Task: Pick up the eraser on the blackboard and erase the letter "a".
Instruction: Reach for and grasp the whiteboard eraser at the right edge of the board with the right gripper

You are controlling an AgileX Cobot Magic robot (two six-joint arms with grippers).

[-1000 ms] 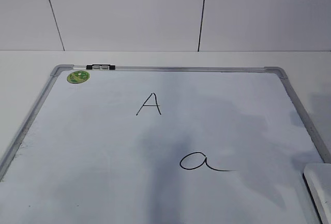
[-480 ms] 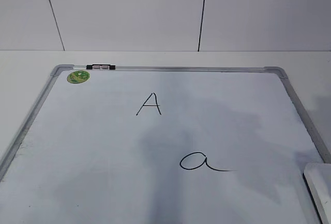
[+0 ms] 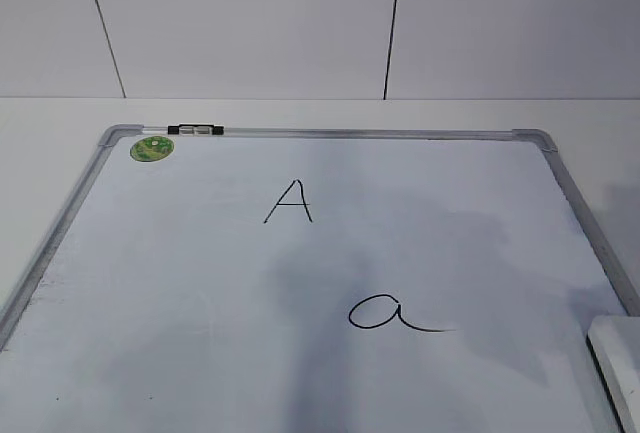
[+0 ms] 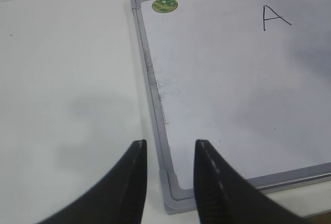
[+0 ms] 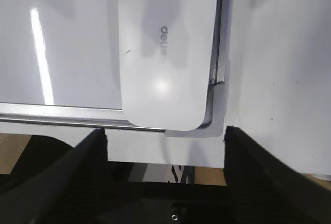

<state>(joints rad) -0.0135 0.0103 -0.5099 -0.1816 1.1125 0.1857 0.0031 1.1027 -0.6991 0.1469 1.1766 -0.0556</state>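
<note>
The jaws of the right gripper [image 5: 165, 141] are spread wide, one dark finger at each side of the right wrist view, and nothing is held between them; the eraser [image 5: 168, 48] is seen beyond them, lying flat on the near right corner of the blackboard [image 3: 200, 283], apparently not yet touched. The jaws of the left gripper [image 4: 168, 154] are parted by a modest gap and are also empty, poised over the board's near left corner and the white counter [image 4: 67, 79] beside it. The letter "a" [image 3: 392, 313] is written right of the board's middle, well apart from the eraser, with the capital "A" [image 3: 289, 201] farther back and a small green disc [image 3: 152, 148] near the far left corner. The eraser is a smooth, glossy white block with rounded corners and faint grey lettering; the board is slick and reflective inside a silver-grey frame. A slip is judged the main risk: hard plastic may be squeezed out of the fingers if it is gripped off-centre, and a finger may be caught on the raised frame edge just beside the eraser. A careless sweep could also smear the capital "A".
</note>
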